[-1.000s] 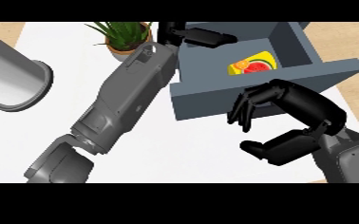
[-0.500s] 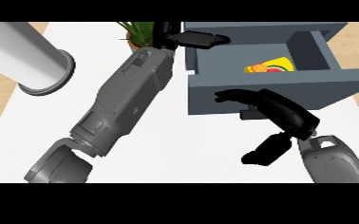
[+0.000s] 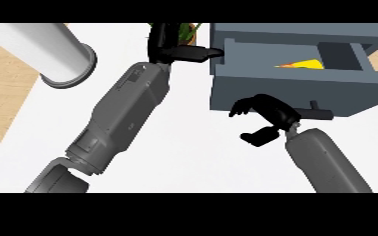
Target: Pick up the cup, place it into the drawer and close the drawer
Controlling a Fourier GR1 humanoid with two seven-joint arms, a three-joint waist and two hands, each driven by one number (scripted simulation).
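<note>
Right hand (image 3: 267, 116) sits against the front panel of the grey drawer (image 3: 288, 87), fingers curled and holding nothing, the thumb hanging below. Just to its right, a small dark handle (image 3: 319, 111) sticks out of the drawer front. Up and to the right of that hand, inside the open drawer, a sliver of the yellow cup (image 3: 301, 64) shows. Left hand (image 3: 177, 50) lies up and to the left, its fingers stretched straight toward the drawer's left corner, with a green plant (image 3: 189, 31) behind it. Far left stands a white cylinder (image 3: 52, 55).
</note>
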